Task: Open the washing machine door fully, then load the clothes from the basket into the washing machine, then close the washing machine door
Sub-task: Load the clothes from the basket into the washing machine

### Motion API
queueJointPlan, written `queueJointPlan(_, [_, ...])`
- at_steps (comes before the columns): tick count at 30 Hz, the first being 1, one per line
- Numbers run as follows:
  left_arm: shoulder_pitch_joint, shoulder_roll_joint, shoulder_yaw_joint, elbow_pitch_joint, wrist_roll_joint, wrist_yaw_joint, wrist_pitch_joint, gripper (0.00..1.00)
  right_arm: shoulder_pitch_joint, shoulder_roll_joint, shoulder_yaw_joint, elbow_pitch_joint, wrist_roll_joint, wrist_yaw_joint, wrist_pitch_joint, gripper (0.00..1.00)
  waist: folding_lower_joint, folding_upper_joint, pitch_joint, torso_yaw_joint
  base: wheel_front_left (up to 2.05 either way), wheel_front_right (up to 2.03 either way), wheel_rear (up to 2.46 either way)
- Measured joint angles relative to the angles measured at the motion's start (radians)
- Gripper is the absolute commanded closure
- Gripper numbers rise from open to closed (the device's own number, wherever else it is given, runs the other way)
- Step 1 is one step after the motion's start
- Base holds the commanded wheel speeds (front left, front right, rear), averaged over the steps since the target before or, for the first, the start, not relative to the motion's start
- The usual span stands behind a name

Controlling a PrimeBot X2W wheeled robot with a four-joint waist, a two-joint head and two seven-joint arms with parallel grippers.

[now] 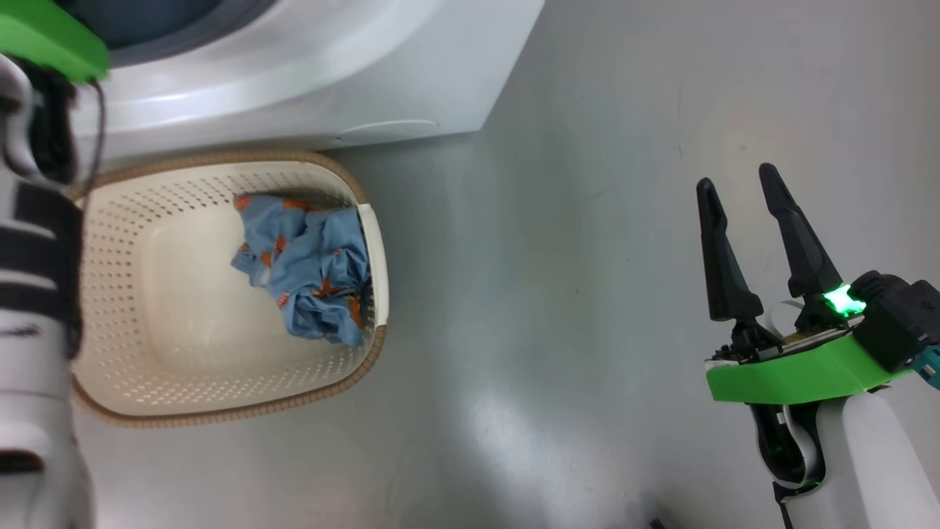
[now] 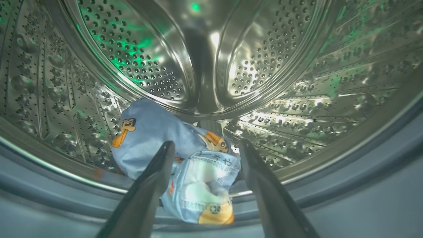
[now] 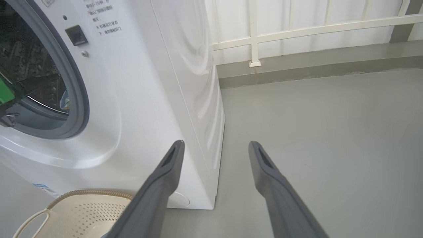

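Inside the steel drum [image 2: 281,49] of the washing machine [image 1: 294,81], at the front lip just behind the grey-blue gasket [image 2: 363,158], lies a light blue garment [image 2: 148,132] printed with orange cartoon figures. The left pincer [image 2: 206,143] points into the drum with its two dark fingers spread wide, one to each side of the crumpled cloth. The left finger [image 2: 155,178] crosses in front of the fabric, though whether it touches the cloth is hard to tell from this angle.

On the grey floor [image 1: 587,294], right against the machine's front, stands the cream perforated basket [image 1: 110,294] with its brown rim. A second blue bundle [image 1: 308,264] is bunched against its right wall, and the rest of the basket's bottom is bare.

The right pincer [image 1: 736,176] hangs well apart from the basket over open floor, fingers wide and holding nothing. From the right wrist, it [image 3: 216,142] points past the washer's front corner.
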Motion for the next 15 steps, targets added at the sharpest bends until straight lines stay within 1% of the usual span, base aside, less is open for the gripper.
queueJointPlan(7, [0.199, -0.058, 0.05, -0.149, 0.04, -0.008, 0.0, 0.0, 0.051, -0.019, -0.016, 0.017, -0.001, 0.0, 0.0, 0.0, 0.0, 0.0, -0.06, 0.023, 0.0, 0.0, 0.0])
queueJointPlan(15, [0.432, -0.108, 0.085, -0.298, 0.103, -0.012, 0.0, 0.0, 0.129, -0.047, -0.037, 0.033, -0.001, 0.0, 0.0, 0.0, 0.0, 0.0, -0.154, 0.054, 0.0, 0.0, 0.0])
